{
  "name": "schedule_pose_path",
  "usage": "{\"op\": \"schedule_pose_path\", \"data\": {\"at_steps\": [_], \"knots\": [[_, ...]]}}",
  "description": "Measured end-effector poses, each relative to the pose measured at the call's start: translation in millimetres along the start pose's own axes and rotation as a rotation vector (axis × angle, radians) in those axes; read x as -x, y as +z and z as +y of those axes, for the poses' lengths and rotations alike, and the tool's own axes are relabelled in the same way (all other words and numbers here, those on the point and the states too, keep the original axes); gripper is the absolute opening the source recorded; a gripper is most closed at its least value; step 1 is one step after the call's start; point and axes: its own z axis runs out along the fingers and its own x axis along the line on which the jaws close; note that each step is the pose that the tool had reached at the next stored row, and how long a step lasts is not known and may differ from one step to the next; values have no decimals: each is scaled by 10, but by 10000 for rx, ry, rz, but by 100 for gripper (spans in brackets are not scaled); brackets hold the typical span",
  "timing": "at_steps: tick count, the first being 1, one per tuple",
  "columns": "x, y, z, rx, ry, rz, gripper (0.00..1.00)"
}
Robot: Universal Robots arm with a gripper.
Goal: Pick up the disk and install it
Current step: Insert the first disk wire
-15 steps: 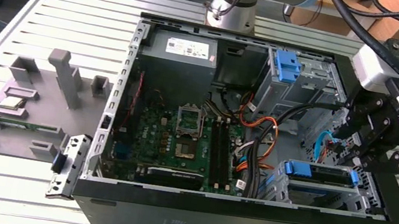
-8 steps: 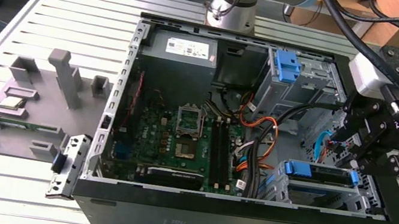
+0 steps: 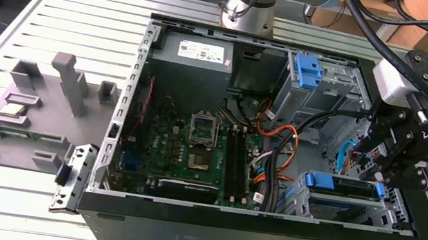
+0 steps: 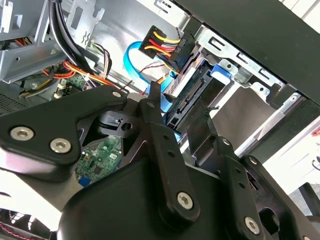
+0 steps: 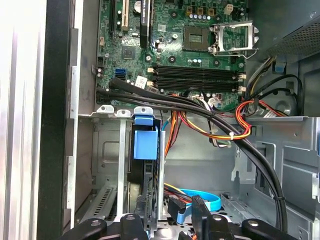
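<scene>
The disk [image 3: 343, 184] sits on edge inside the metal drive cage [image 3: 397, 212] at the open computer case's corner on the exterior view's right, its blue rail showing. My black gripper [image 3: 384, 178] hangs just above that cage, over the disk's end. In the second wrist view the gripper [image 4: 175, 112] is open, and the two fingers stand apart on either side of the end of the disk [image 4: 192, 92]. In the first wrist view the disk [image 5: 145, 150] shows edge-on under its blue tab, beside the gripper [image 5: 174, 222].
A multicoloured power plug [image 4: 162, 45] and a blue data cable [image 5: 207, 197] hang close beside the cage. Black and orange cables [image 3: 281, 138] cross to the motherboard [image 3: 191, 149]. The grey power-supply box [image 3: 195, 51] is at the back. A grey parts fixture [image 3: 33, 109] stands on the exterior view's left.
</scene>
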Motion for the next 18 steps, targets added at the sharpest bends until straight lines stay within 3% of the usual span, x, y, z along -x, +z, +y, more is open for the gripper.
{"op": "schedule_pose_path", "data": {"at_steps": [3, 5, 8, 10, 18], "knots": [[0, 3, 0, 0, 0, 0, 47], [0, 5, 0, 0, 0, 0, 35], [-1, 8, 0, 0, 0, 0, 29], [-1, 10, 0, 0, 0, 0, 17], [-2, 18, 0, 0, 0, 0, 16]]}}
